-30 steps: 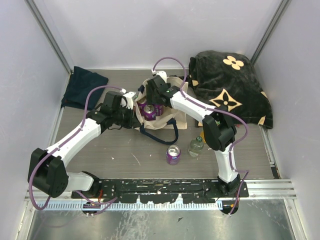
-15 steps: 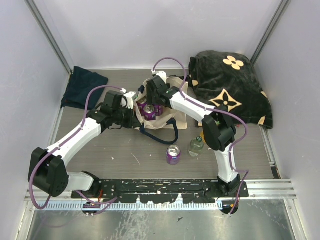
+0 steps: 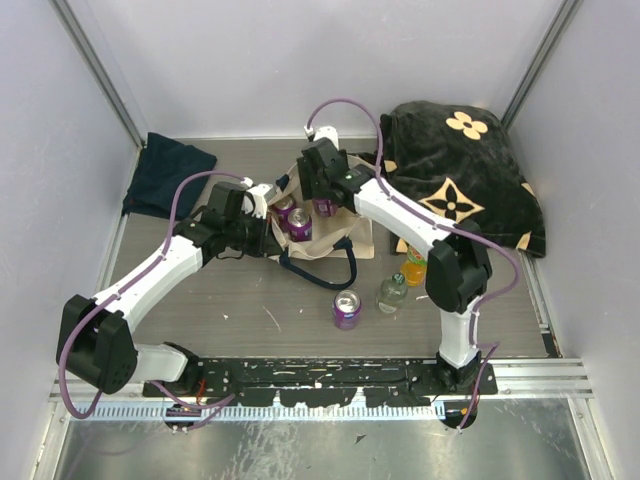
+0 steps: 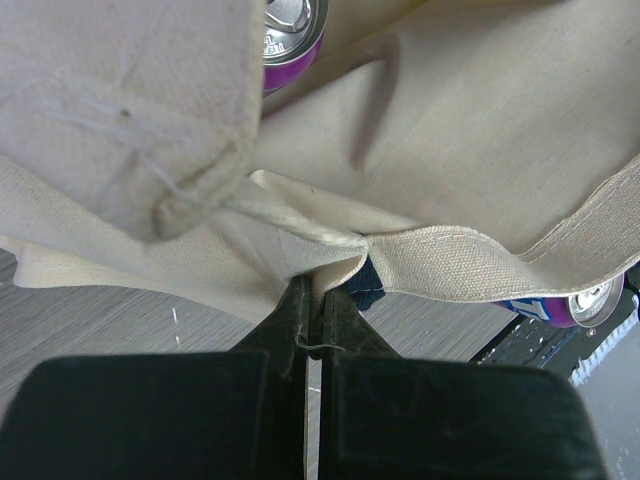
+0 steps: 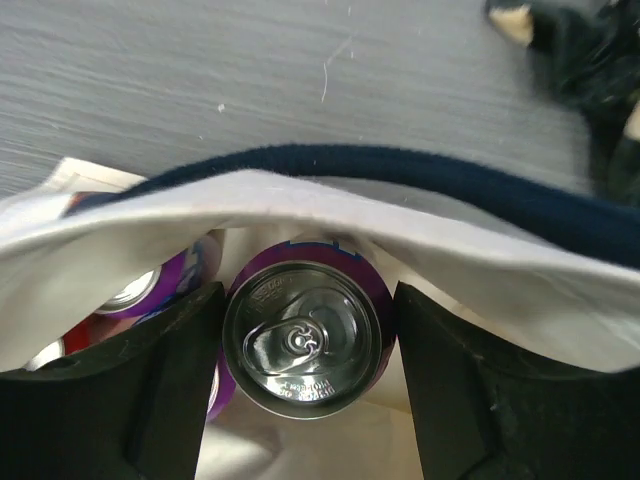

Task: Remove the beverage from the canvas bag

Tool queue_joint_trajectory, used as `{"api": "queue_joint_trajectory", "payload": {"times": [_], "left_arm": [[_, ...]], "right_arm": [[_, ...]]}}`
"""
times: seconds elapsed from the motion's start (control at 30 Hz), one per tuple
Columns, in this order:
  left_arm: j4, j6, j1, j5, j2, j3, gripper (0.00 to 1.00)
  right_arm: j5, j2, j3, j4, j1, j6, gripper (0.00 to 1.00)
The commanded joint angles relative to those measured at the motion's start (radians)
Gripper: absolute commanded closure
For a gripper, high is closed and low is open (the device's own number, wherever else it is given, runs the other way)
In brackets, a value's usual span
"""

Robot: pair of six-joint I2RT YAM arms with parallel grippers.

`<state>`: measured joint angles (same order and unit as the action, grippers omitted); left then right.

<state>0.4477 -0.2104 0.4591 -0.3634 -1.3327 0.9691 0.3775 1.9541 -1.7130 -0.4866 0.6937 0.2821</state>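
Observation:
The cream canvas bag [image 3: 350, 232] with navy handles [image 3: 346, 266] lies open mid-table. My right gripper [image 3: 325, 203] is shut on a purple beverage can [image 5: 308, 340], one finger on each side, at the bag's mouth under the rim and navy handle [image 5: 420, 180]. More purple cans [image 3: 298, 226] sit inside the bag, one beside the held can [image 5: 160, 285]. My left gripper [image 3: 262, 222] is shut on the bag's left rim, pinching a fold of canvas [image 4: 330, 245] between its fingertips [image 4: 298, 300]. A purple can [image 4: 290, 30] shows inside the bag above it.
A purple can [image 3: 346, 308], a clear bottle [image 3: 392, 292] and an orange bottle [image 3: 415, 265] stand in front of the bag. A black bag with tan flowers [image 3: 465, 180] lies at the back right. A navy cloth [image 3: 165, 172] lies at the back left.
My right gripper has risen and moved back to the right with the purple can in it. Its arm has swung away and uncovered the orange bottle. The left gripper has kept its hold.

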Motion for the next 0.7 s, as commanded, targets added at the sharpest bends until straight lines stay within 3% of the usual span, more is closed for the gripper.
{"api": "queue_joint_trajectory", "payload": {"times": [0.0, 0.27, 0.47, 0.67], "left_arm": [[0.071, 0.015, -0.005, 0.044, -0.020, -0.008, 0.99], [0.072, 0.012, -0.005, 0.047, -0.011, -0.011, 0.99], [0.106, 0.029, -0.005, 0.102, 0.020, 0.010, 0.99], [0.097, 0.020, -0.005, 0.144, 0.055, 0.010, 0.99]], "right_arm": [[0.046, -0.217, -0.110, 0.082, 0.038, -0.084, 0.99], [0.172, -0.405, -0.105, 0.008, 0.257, -0.161, 0.99], [0.161, -0.547, -0.125, -0.108, 0.378, -0.106, 0.99], [0.143, -0.590, -0.078, -0.188, 0.528, -0.030, 0.99]]}}
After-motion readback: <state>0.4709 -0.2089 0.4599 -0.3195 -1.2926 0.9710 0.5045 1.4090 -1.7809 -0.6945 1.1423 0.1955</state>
